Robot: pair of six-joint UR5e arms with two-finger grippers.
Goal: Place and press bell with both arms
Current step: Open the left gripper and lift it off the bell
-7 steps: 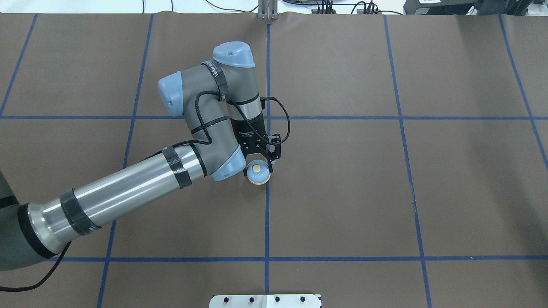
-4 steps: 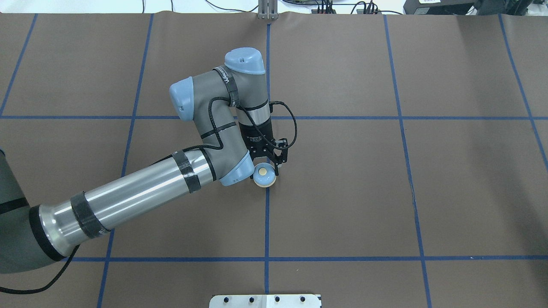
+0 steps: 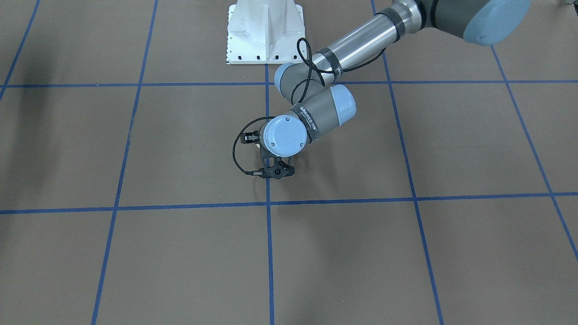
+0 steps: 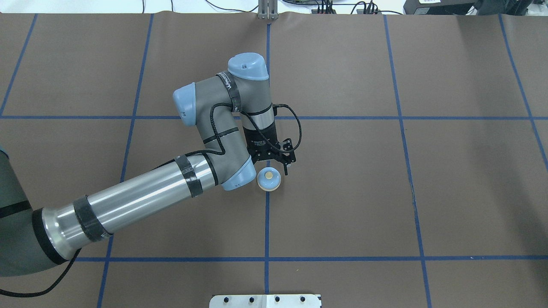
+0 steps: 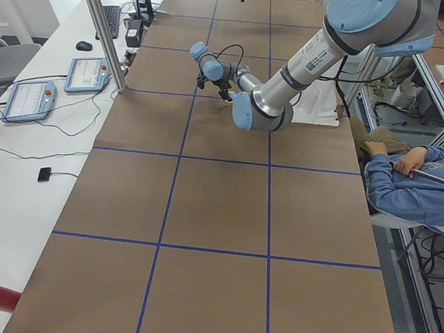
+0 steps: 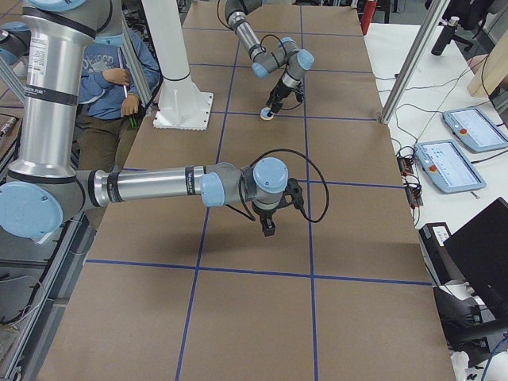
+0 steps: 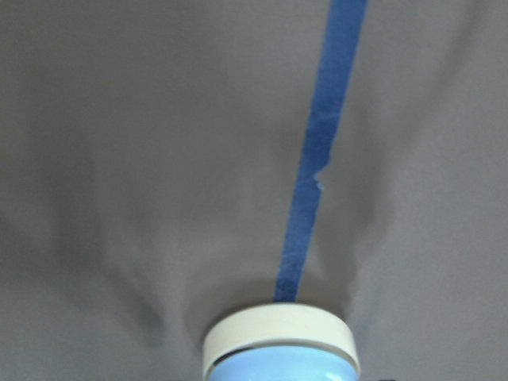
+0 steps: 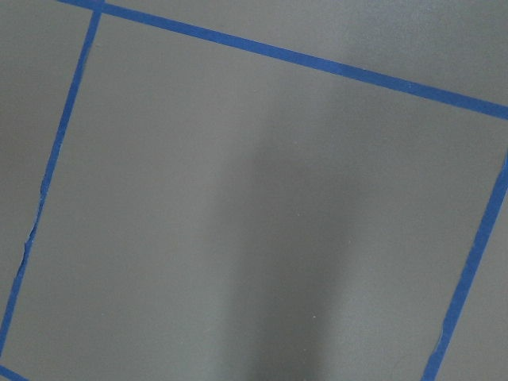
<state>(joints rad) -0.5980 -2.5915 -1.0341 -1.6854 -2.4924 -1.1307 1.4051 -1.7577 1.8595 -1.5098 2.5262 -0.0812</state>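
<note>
The bell (image 4: 269,179) sits upright on the table (image 4: 385,192), on the blue tape line (image 4: 266,222) — the placing looks done. Just behind and above it the left gripper (image 4: 271,167) hangs with jaws spread, seemingly clear of it (one finger is hidden from above). The press is left to do: the right gripper (image 6: 268,230) hovers well apart — whether its jaws are apart or together I cannot tell.

Bell (image 4: 269,179) on tape line (image 4: 266,222) beside left end effector (image 4: 271,166)

brown table cover (image 4: 471,192) | blue tape grid (image 4: 266,222) | white side bench (image 5: 5,220)
</note>
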